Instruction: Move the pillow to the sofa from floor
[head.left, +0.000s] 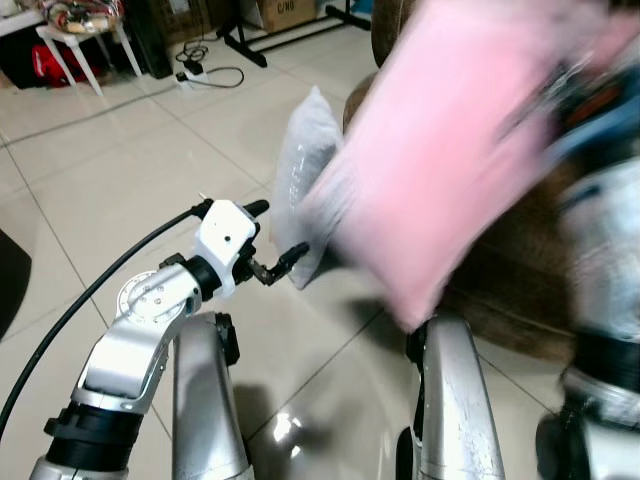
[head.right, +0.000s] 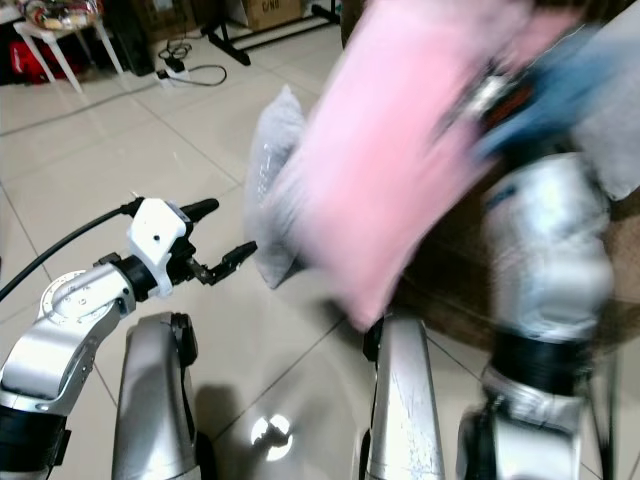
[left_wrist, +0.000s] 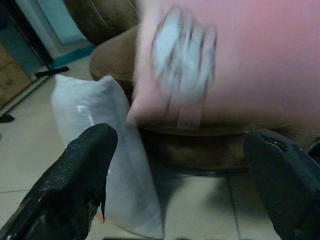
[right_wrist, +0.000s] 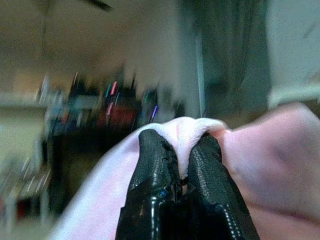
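Pillow, pink (head.left: 450, 150): airborne and motion-blurred, well off the floor, in front of the sofa, brown (head.left: 520, 290). Second pillow, grey-white (head.left: 305, 165): standing on the floor against the sofa base, beside the pink one. Right claw (right_wrist: 182, 187): clenched on a pinched fold of pink fabric; best kept tight until the cushion rests on the seat. Left claw (left_wrist: 175, 185): released, hovering nearby, free to steady it.
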